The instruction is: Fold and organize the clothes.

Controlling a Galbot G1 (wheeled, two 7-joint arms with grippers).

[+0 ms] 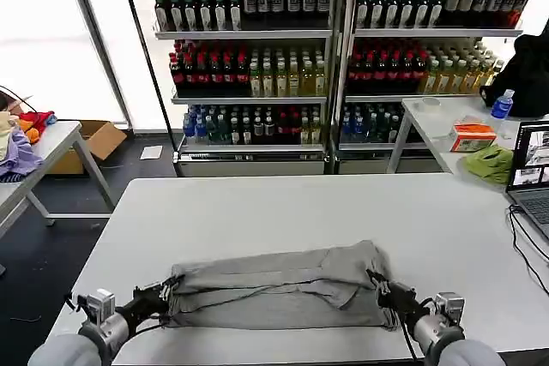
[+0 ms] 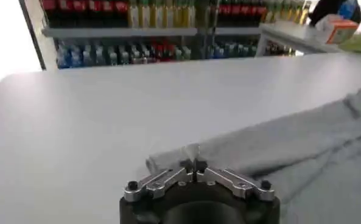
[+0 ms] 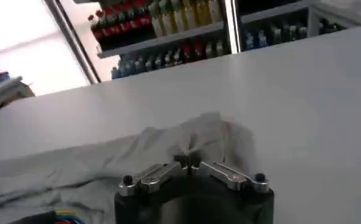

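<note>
Shelves of drinks behind white worktop (image 1: 283, 212) | head view: grey shirt (image 1: 274, 289) bunched along worktop's near edge | left wrist view: left gripper (image 2: 193, 164) pinches shirt's left end | right wrist view: right gripper (image 3: 188, 162) pinches right end | step: fold under way; next likely lift both ends evenly.

The head camera looks forward and down from above both arms, taking in the whole white worktop (image 1: 283, 212), with the left claw (image 1: 167, 291) and right claw (image 1: 377, 285) at its near edge and drink shelves (image 1: 334, 49) far beyond them. Each wrist camera sits just behind its own claw, low to the worktop, facing out past the fingertips: left claw (image 2: 193, 164), right claw (image 3: 187, 162). All three views share the grey shirt (image 1: 274, 285) ahead of the claws and the shelves behind.
</note>
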